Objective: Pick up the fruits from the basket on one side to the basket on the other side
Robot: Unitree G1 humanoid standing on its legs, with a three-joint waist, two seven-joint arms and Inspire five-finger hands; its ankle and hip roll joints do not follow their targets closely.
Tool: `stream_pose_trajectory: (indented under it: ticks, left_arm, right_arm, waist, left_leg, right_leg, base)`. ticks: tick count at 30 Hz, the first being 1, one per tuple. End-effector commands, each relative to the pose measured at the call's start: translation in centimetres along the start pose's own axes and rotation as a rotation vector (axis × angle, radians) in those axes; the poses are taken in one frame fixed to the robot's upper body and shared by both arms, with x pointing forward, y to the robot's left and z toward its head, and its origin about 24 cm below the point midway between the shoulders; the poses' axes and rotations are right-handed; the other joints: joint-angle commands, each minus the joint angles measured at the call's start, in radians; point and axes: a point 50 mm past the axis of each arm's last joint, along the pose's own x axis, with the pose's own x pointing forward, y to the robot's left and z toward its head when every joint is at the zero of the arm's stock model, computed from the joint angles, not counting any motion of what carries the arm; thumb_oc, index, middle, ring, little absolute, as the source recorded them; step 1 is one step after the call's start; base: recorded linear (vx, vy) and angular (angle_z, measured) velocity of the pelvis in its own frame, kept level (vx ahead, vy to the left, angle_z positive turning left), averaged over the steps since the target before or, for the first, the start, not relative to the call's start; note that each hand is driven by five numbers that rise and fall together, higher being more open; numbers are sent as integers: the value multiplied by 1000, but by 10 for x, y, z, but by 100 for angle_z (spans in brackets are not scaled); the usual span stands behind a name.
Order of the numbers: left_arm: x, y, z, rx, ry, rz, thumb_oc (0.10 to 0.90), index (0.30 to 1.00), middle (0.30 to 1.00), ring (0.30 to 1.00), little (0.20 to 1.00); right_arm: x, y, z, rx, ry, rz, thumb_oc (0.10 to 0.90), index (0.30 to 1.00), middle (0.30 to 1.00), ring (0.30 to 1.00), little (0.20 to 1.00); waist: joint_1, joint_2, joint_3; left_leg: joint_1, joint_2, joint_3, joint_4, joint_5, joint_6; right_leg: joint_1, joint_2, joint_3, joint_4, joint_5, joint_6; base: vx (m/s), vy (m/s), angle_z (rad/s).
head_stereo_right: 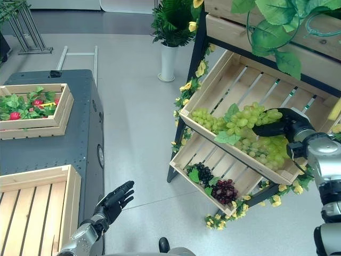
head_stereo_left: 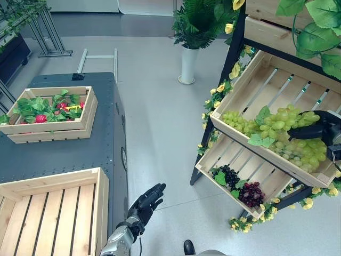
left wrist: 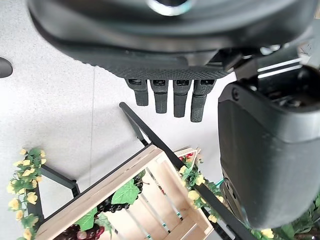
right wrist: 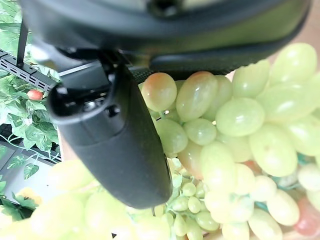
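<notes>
The dark, fingered left hand [head_stereo_left: 147, 201] hangs low on its silver-grey arm, its fingers straight and close together, pointing forward and holding nothing. The dark right hand [head_stereo_right: 277, 128] reaches out level from the right, its fingers curled in among the green grapes.

Green grapes [head_stereo_left: 277, 130] lie heaped in the shelf's upper crate [head_stereo_left: 250, 80]; dark grapes [head_stereo_left: 250, 193] sit in the crate below it.
</notes>
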Motion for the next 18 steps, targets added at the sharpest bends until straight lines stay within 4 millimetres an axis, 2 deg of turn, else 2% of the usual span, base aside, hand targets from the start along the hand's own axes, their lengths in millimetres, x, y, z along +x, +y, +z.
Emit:
stream_pose_trajectory:
  ticks: [1, 10, 18]
  left_arm:
    - [20, -34, 39, 97, -108, -191, 800, 900, 900, 900, 900]
    - [17, -37, 34, 102, -96, -241, 800, 900, 900, 900, 900]
    - [16, -37, 33, 103, -90, -246, 800, 900, 900, 900, 900]
  right_arm:
    - [2, -28, 51, 22, -184, -164, 800, 900, 900, 900, 900]
    - [-2, -29, 47, 51, -206, -170, 800, 900, 900, 900, 900]
    - [-7, -23, 49, -36, -232, -146, 800, 900, 900, 900, 900]
  waist:
    - [30, -2, -42]
    - [20, 5, -44]
    - [3, 5, -51]
  left_leg:
    - [-4, -23, -72, 9, -90, 5]
    - [-2, -22, -63, 9, -91, 5]
    - [-3, -21, -52, 9, -93, 5]
  right_leg:
    - [54, 26, -51, 2, -34, 13]
    - [52, 29, -38, 2, -34, 11]
    - [48, 32, -28, 2, -35, 13]
  base:
    - [0, 0, 0]
    - [0, 0, 0]
    - [0, 0, 0]
